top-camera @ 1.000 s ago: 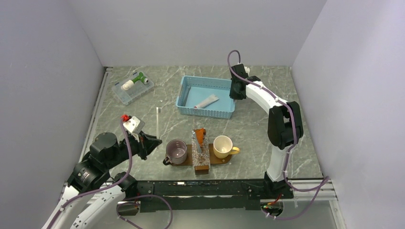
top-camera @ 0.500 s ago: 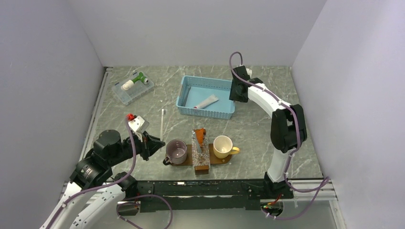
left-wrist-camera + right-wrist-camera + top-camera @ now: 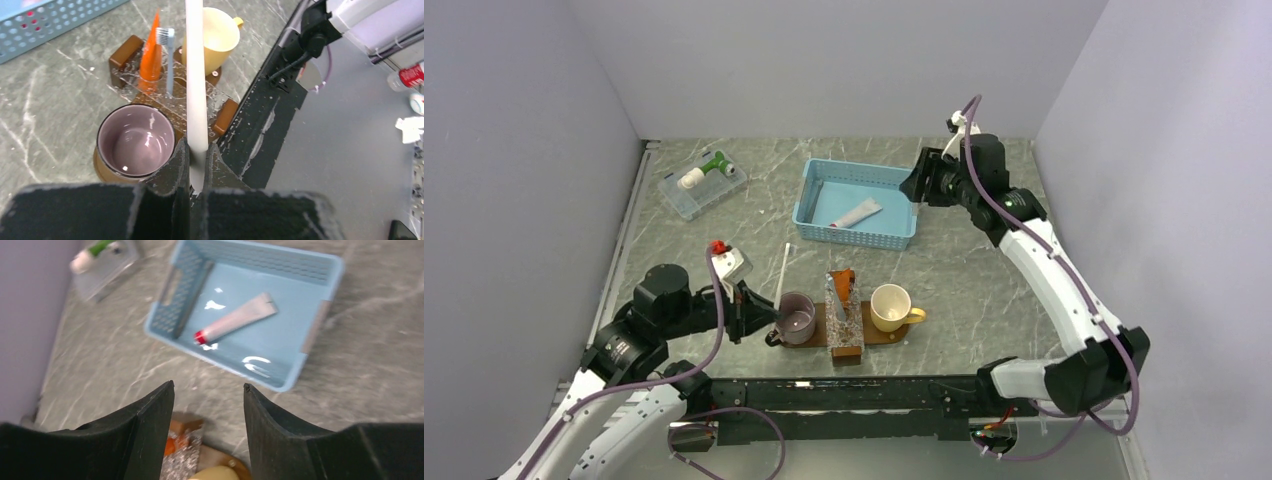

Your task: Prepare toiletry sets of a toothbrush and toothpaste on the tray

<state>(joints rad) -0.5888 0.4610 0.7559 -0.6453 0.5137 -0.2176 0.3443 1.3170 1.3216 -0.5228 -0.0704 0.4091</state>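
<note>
My left gripper (image 3: 762,312) (image 3: 198,150) is shut on the lower end of a pale white toothbrush (image 3: 781,266) (image 3: 194,85), which stands up beside the purple mug (image 3: 794,318) (image 3: 131,142). The dark-brown tray (image 3: 821,326) (image 3: 101,169) carries that mug, a yellow mug (image 3: 891,306) and a clear holder with the orange toothpaste (image 3: 843,283) (image 3: 150,55) and a grey toothbrush (image 3: 168,52) upright in it. My right gripper (image 3: 915,188) (image 3: 207,387) is open and holds nothing, up in the air at the right end of the blue basket (image 3: 854,238).
A grey tube with a red cap (image 3: 856,212) (image 3: 235,320) lies in the blue basket (image 3: 172,297). A clear plastic box (image 3: 702,184) with a green-and-white item stands at the back left. The black rail (image 3: 260,125) runs along the table's near edge.
My left arm has carried the toothbrush to the right, up to the purple mug. My right arm has risen from the basket's right rim and its jaws have opened.
</note>
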